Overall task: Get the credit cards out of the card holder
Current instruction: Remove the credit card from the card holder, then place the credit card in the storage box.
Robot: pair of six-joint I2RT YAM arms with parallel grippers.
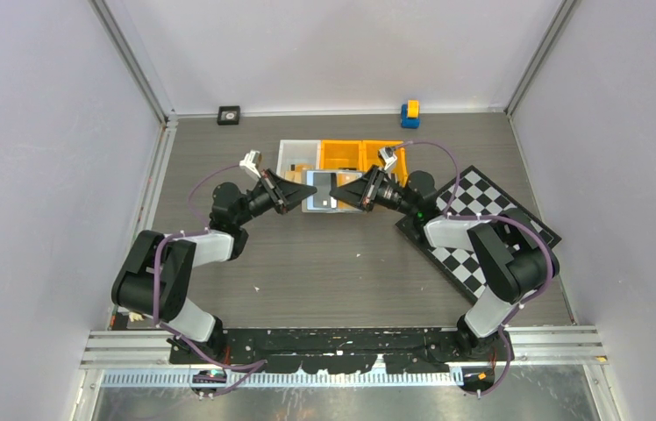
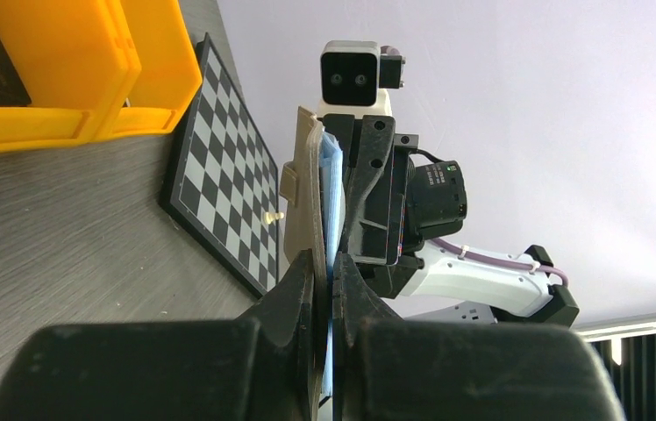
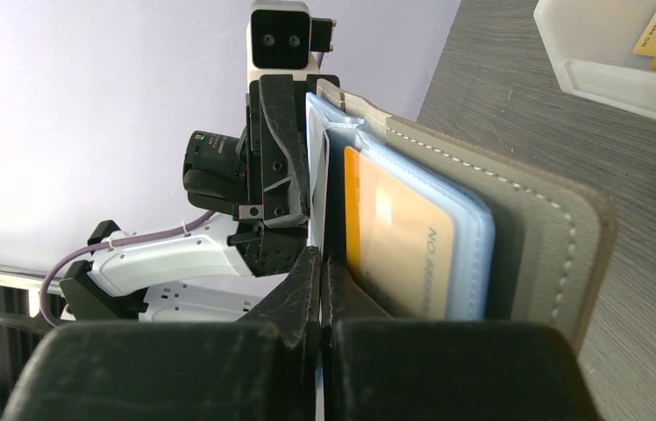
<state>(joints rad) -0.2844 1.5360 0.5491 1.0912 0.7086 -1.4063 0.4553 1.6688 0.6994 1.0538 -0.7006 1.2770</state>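
Observation:
The card holder (image 1: 321, 189), a grey bi-fold wallet with pale blue pockets, hangs open above the table between both grippers. My left gripper (image 1: 304, 195) is shut on its left edge. In the left wrist view, that gripper (image 2: 331, 272) pinches the grey flap (image 2: 307, 193) together with a blue inner layer. My right gripper (image 3: 320, 263) is shut on a thin pale card (image 3: 317, 193), seen edge-on at the inner pockets. An orange credit card (image 3: 395, 237) sits in a blue pocket of the open flap (image 3: 535, 237), just right of those jaws.
Behind the wallet stand a white bin (image 1: 298, 156) and two orange bins (image 1: 342, 155). A chessboard (image 1: 482, 219) lies at the right under the right arm. A small blue and yellow object (image 1: 410, 113) and a black square (image 1: 229, 115) sit by the back wall.

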